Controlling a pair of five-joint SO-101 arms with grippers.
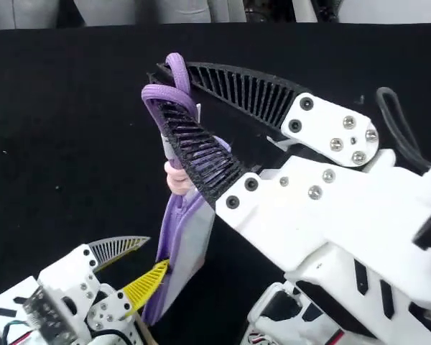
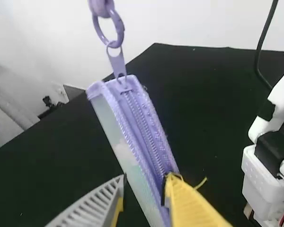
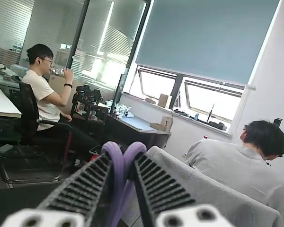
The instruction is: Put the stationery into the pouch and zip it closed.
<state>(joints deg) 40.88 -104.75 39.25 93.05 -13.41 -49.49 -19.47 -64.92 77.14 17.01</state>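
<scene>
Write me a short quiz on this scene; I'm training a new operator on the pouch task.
1. True or false: the pouch lies flat, untouched.
2. Fill in: the left gripper is part open at the ___.
3. Which one holds the purple loop? A: left gripper. B: right gripper. C: neither.

Key: 1 false, it hangs from the right gripper alone; 2 pouch; 3 B.

white arms (image 1: 359, 215) | right tool (image 1: 164, 90) black | left tool (image 1: 155, 253) yellow-grey
</scene>
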